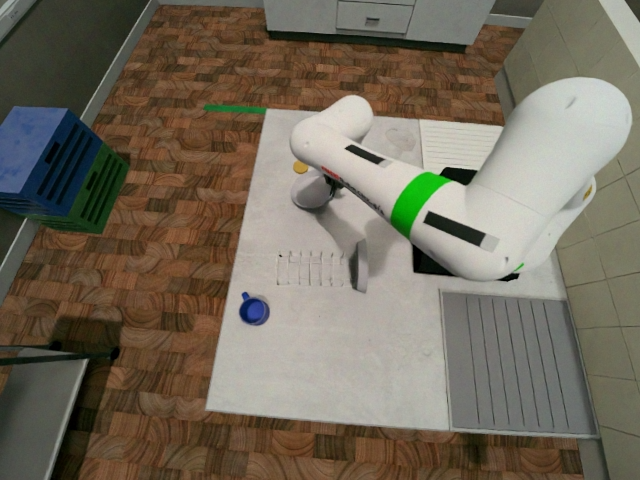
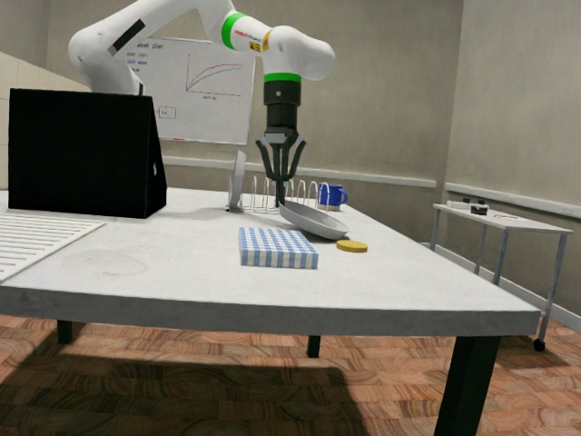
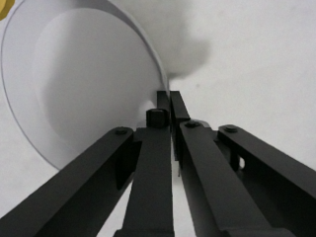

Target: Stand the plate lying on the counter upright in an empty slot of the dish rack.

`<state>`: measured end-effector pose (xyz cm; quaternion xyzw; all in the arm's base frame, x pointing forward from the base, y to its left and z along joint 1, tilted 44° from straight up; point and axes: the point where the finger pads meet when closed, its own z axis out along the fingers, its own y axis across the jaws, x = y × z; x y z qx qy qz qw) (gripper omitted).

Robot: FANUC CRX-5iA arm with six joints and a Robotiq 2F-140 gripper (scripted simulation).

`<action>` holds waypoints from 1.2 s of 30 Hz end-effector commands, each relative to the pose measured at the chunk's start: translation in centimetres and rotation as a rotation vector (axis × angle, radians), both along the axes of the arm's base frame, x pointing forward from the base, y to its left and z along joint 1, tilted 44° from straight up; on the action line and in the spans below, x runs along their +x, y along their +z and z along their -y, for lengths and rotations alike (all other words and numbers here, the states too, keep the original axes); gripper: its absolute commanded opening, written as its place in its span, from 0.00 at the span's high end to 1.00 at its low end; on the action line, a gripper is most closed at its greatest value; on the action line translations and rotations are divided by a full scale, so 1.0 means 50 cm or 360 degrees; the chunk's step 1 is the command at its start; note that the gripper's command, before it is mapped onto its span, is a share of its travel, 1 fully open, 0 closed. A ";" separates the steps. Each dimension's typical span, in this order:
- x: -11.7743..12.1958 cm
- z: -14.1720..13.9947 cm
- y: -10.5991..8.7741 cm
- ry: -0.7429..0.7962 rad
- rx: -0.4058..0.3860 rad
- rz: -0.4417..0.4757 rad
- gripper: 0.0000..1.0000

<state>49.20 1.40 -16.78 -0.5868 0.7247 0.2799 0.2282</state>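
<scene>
The grey-white plate (image 1: 309, 192) (image 2: 316, 221) (image 3: 94, 74) is tilted: its rim near the rack is raised, its opposite edge low at the counter. My gripper (image 2: 280, 202) (image 3: 167, 106) is shut on that raised rim, pointing straight down. The wire dish rack (image 1: 310, 271) (image 2: 254, 178) stands on the counter, beyond the gripper in the exterior view. The other plate (image 1: 362, 266) (image 2: 238, 180) stands upright, slightly leaning, at the rack's end nearest the arm base. The remaining slots look empty. The rack's feet are too small to judge.
A blue mug (image 1: 254, 311) (image 2: 330, 194) stands past the rack. A yellow disc (image 1: 299, 166) (image 2: 351, 246) (image 3: 5, 7) and a checkered blue-white block (image 2: 277, 248) lie near the held plate. A large black box (image 2: 79, 150) stands on the arm-base side.
</scene>
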 end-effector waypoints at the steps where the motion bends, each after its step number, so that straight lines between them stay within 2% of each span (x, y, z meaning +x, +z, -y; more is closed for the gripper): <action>1: 0.014 0.012 0.010 0.0069 0.0025 -0.0074 0.90; 20: 0.050 0.041 0.030 0.0236 0.0077 -0.0256 0.90; 36: 0.062 0.052 0.038 0.0285 0.0092 -0.0308 0.90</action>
